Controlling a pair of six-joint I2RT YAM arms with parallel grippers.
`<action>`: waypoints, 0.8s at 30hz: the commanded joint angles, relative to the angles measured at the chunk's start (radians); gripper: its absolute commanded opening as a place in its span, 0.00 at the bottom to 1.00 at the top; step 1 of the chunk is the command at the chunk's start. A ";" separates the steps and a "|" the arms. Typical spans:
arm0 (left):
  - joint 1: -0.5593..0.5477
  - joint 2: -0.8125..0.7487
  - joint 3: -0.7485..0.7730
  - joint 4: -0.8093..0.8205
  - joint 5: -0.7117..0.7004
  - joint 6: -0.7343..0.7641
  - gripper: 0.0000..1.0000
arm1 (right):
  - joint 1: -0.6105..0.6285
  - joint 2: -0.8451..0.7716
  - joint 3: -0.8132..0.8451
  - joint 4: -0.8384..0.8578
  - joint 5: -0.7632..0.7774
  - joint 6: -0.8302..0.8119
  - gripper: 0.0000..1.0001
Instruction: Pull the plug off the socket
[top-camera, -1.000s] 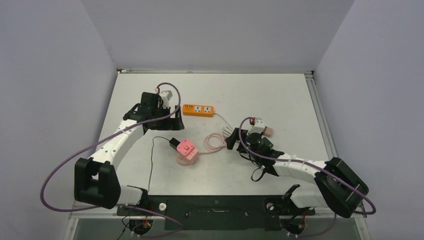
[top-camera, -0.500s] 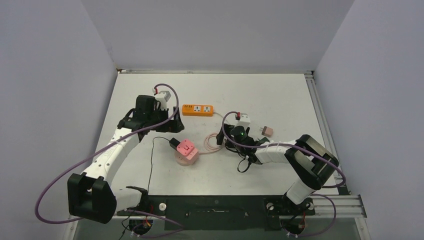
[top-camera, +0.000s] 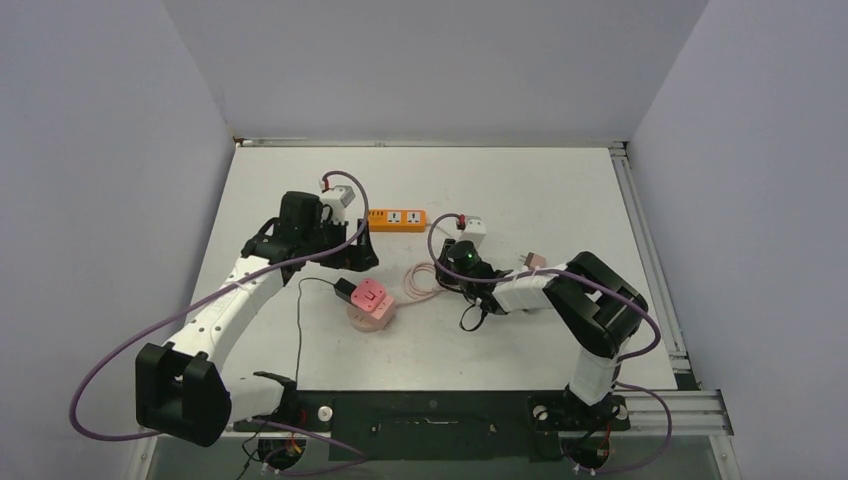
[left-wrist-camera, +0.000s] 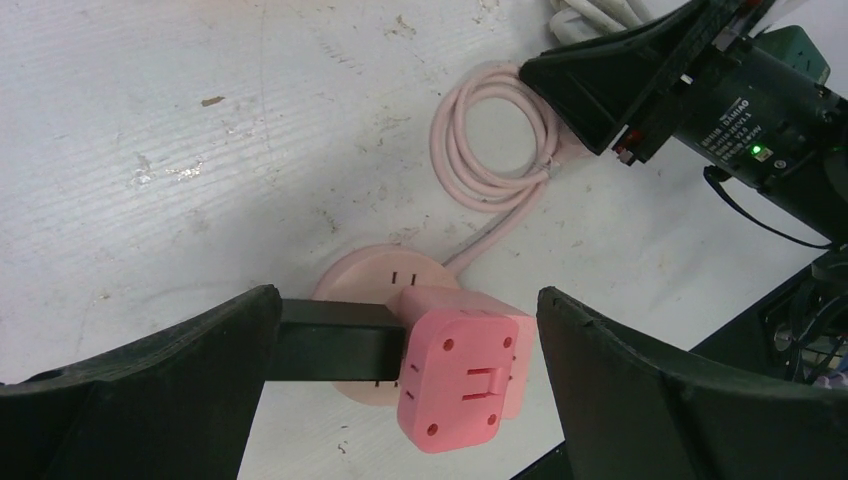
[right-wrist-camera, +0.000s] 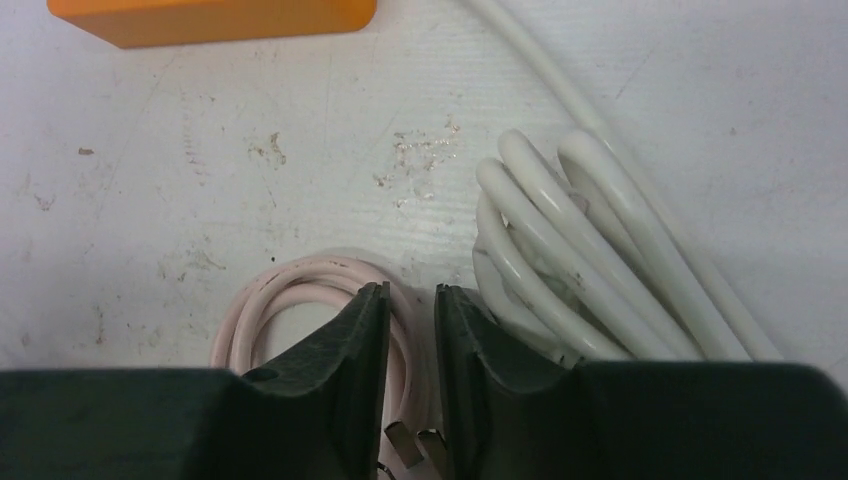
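Plug (left-wrist-camera: 455, 375) on socket (left-wrist-camera: 370, 272), between spread left fingers (left-wrist-camera: 150, 380); right fingers (right-wrist-camera: 335, 380) closing on pink cable (right-wrist-camera: 290, 280)

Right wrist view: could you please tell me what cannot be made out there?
Whether the right gripper actually clamps the pink cable: its own fingers cover the contact.
What the two metal prongs belong to: cut off by the bottom edge.
Where the white cable ends: hidden behind that gripper.
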 joint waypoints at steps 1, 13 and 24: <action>-0.022 0.005 0.005 0.049 0.067 0.024 0.98 | -0.031 0.028 0.075 0.012 0.014 -0.048 0.18; -0.082 0.010 0.003 0.060 0.049 0.029 0.98 | -0.207 0.089 0.209 0.009 -0.232 -0.164 0.09; -0.064 -0.042 -0.012 0.076 -0.064 0.002 0.97 | -0.152 -0.078 0.103 -0.084 -0.239 -0.139 0.40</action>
